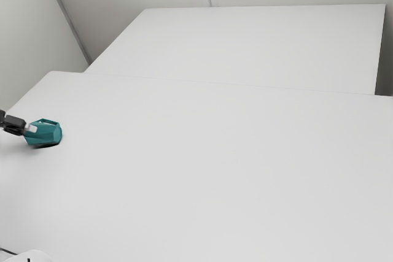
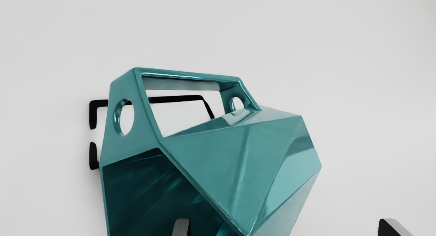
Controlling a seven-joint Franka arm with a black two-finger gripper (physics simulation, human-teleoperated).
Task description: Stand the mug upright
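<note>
Teal mug (image 1: 44,134) laid on its side on table (image 1: 215,151), at exterior view's left; handle (image 2: 190,74) uppermost, mouth (image 2: 146,185) turned toward claw (image 2: 286,227). Fingers spread wide apart, nothing clamped: one seen across mouth, other well outside. Wall best centred between fingers, pinched gently, mug tipped mouth-up, base set flat before release.

From the arm's side, my exterior camera looks down at a slant over the worktop (image 1: 209,157), well back from the mug (image 1: 49,133) at the exterior view's left. My wrist camera looks close past the fingers (image 1: 32,129) onto that same mug and worktop.
</note>
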